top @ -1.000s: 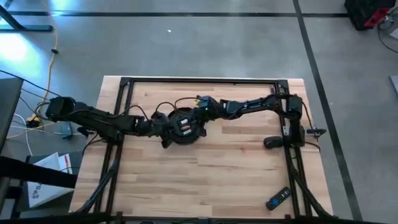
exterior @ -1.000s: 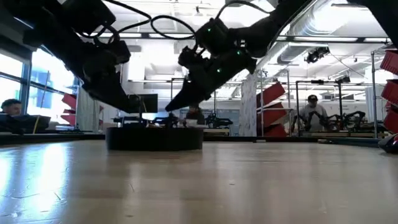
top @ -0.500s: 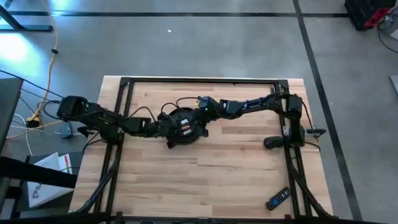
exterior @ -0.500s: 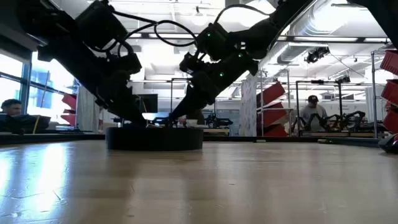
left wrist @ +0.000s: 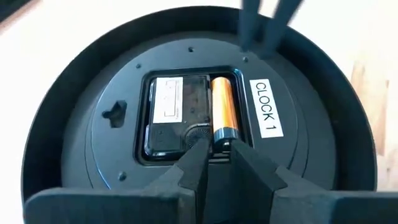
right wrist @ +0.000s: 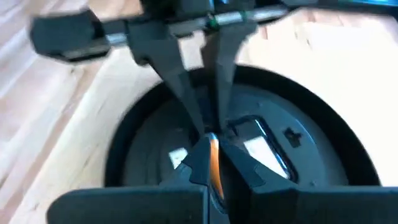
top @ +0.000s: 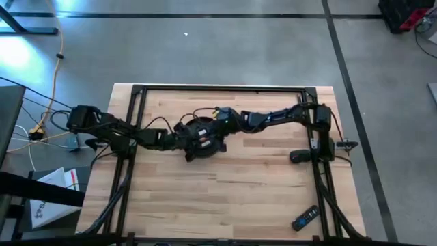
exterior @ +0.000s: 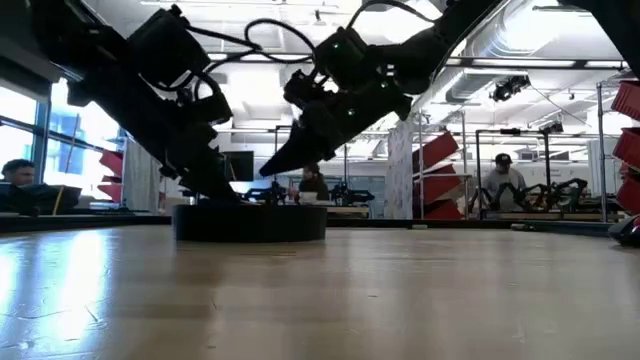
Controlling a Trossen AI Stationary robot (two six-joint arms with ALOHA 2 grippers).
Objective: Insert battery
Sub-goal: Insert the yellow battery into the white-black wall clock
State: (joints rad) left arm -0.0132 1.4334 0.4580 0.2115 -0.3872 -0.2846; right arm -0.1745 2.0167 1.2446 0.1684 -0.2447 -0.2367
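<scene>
One battery (left wrist: 223, 107) lies in one clock (left wrist: 311, 81), seemingly touched by one gripper.

a round black plastic clock (left wrist: 186, 112) lies face down. a copper-and-black cylindrical battery (left wrist: 223, 115) lies in its central compartment, toward three o'clock.

The wooden table (top: 225, 191) stood on a grey concrete floor (top: 225, 48) crossed by dark lines. A yellow cable (top: 57, 65) trailed over the floor at the left of the high view. Seen across the tabletop, the room was a bright, open workshop with white ceiling ducts (exterior: 520, 45), strip lighting and a large window (exterior: 20, 130) at the left. Red panels (exterior: 437, 150) leaned among metal frames. One person (exterior: 502, 180) sat at the far right, another (exterior: 15, 172) by the window.
</scene>
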